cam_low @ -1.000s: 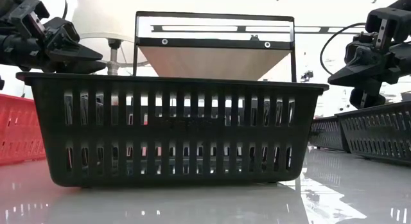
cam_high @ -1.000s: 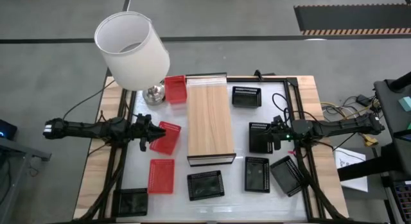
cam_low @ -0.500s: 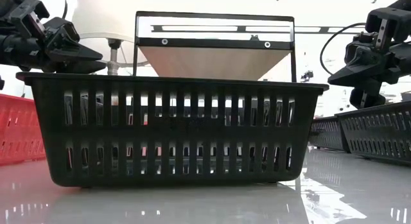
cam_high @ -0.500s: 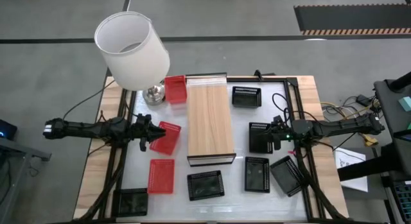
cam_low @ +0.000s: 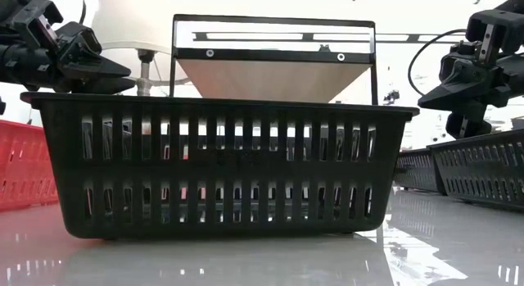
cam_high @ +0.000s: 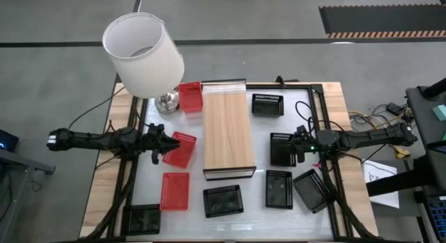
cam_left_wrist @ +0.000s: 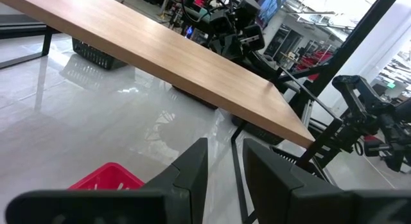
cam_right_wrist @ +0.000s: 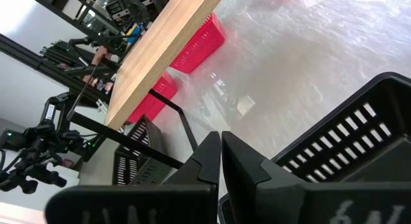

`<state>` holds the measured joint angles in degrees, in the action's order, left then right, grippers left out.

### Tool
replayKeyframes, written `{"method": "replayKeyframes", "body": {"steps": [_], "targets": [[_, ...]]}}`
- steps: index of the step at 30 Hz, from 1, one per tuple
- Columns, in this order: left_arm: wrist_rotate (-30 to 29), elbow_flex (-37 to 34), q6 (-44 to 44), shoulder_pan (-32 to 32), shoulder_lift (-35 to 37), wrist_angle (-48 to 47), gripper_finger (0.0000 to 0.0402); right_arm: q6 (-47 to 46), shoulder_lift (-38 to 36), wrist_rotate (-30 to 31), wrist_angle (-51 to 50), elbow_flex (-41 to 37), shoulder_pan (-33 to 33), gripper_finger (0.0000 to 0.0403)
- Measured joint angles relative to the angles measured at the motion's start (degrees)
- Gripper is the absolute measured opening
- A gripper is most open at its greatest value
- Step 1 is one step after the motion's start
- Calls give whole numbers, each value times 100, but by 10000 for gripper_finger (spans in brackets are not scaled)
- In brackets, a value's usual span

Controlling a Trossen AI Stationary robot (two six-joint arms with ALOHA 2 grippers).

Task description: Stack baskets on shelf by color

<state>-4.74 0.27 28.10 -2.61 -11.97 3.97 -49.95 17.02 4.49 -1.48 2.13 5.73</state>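
White glossy tabletop, strong reflections, baskets scattered all round. Nearest the low camera: black basket at the front edge, upright, blocking most of that view.

Status: shelf in the middle, top bare, nothing stacked yet.
- left gripper: fingers slightly apart, nothing visible between them. Sits at the edge of a skewed red basket left of the shelf. Can't confirm contact.
- right gripper: clenched, empty, at the rim of a black basket right of the shelf.

Risks, my read:
- Left jaw gap is narrow. If it closes off the rim it misses or shoves the red basket into the shelf frame.
- Slick surface, light plastic: a nudge probably slides a basket instead of seating it.
- Right gripper has to open before any pick. Descending clenched would press on the mesh wall and tip the basket.
- Mesh slots could snag a fingertip on release.
- Lamp stands at the far left corner, just beside another red basket. Reaching for that one risks clipping the shade or base.
- Colour mix-up: a third red basket lies near front left; black ones are spread front and right.

Beyond the table: grey floor, hazard-striped mat far right.
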Motion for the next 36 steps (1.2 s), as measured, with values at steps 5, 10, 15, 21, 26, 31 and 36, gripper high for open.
{"method": "replayKeyframes", "body": {"steps": [5,10,15,21,26,31,36], "targets": [[1,0,0,-2,7,-2,82,0,0,0,0,0,1,9],[-1,0,0,-2,0,-2,82,1169,-33,111,55,205,-106,9],[-18,0,-2,-1,9,24,82,2654,-35,153,46,490,-100,9],[-419,-2,1256,-2,-39,1152,82,3263,-35,155,44,760,-102,9],[-484,-2,1498,-2,-4,2275,82,3316,-35,157,42,868,-102,9],[-486,-2,860,-2,13,3100,82,3344,-35,162,37,876,-105,9],[-499,-2,-33,-2,-24,3974,82,3348,-35,199,39,876,-106,9]]}}
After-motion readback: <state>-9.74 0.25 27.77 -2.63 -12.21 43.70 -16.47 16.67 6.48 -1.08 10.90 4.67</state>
